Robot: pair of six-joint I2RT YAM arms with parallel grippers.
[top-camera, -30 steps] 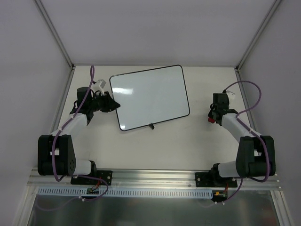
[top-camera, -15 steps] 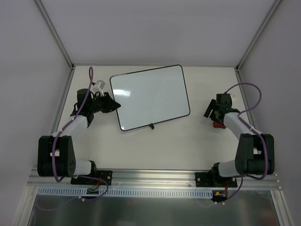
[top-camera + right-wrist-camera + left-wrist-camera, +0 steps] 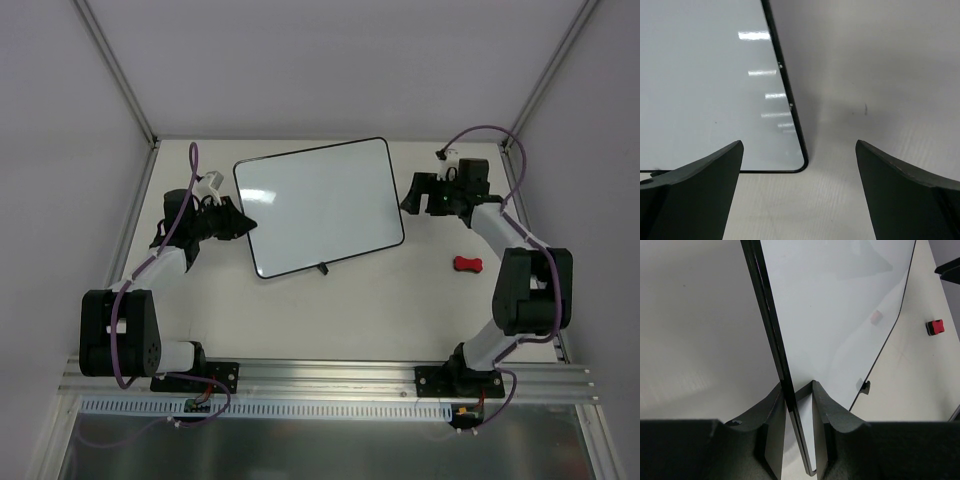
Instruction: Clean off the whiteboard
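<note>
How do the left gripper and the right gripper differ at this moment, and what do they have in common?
The left gripper is shut on the left edge of the whiteboard; the right gripper is open and holds nothing. The left fingers press the frame, one on each side; the right fingers are spread wide near the board's right edge. Both grippers point toward the whiteboard.

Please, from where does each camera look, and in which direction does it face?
Top external: above and behind, looking down on the table, whiteboard and red eraser; left arm and right arm show.
Left wrist: looking along the whiteboard's edge; left claw closed astride its frame.
Right wrist: looking down at a whiteboard corner between the fingers of the open right claw.
Shared: top external and left wrist both show the red eraser.
</note>
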